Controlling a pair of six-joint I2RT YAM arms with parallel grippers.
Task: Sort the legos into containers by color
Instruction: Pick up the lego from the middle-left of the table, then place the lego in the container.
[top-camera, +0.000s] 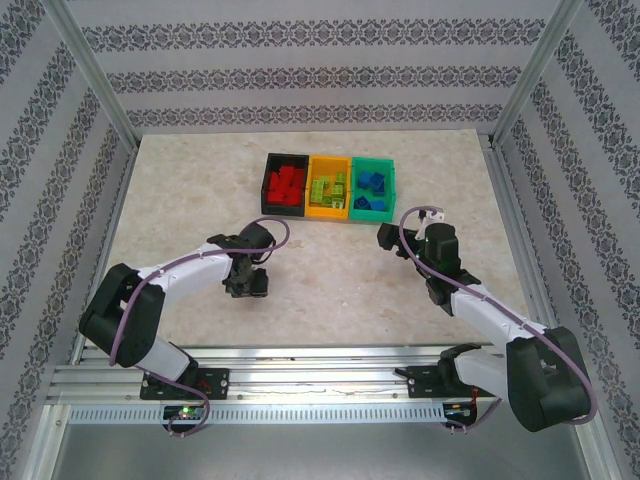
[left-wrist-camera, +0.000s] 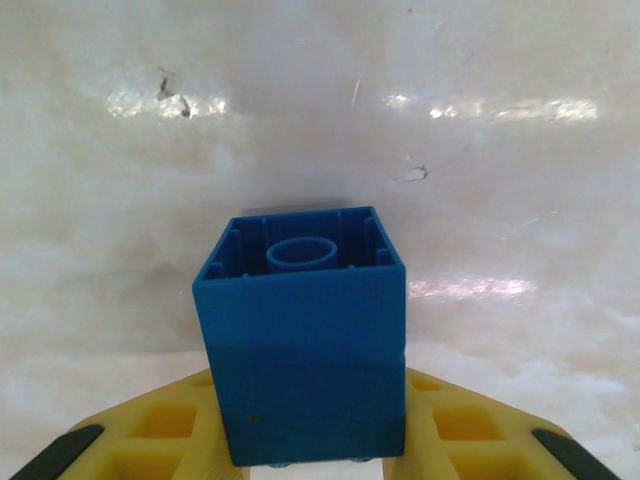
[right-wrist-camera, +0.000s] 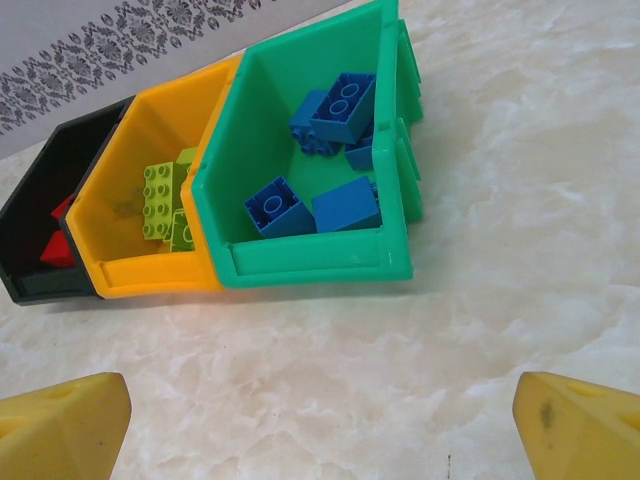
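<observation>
Squeezing tight, the left pincer (top-camera: 246, 287) holds one blue lego (left-wrist-camera: 300, 340) down by the surface (top-camera: 340, 290), well apart from the bins (top-camera: 328, 213). The black bin (top-camera: 283, 209) has red legos (top-camera: 285, 185), the orange bin (right-wrist-camera: 150, 278) lime legos (right-wrist-camera: 158, 195), the green bin (right-wrist-camera: 310, 262) blue legos (right-wrist-camera: 345, 205), so this one likely goes there. The right pincer (right-wrist-camera: 320, 420) hangs wide open, empty.

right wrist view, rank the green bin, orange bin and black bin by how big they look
1. green bin
2. orange bin
3. black bin
The green one sits nearest the camera and the black one farthest, so their true sizes may well match.
</observation>
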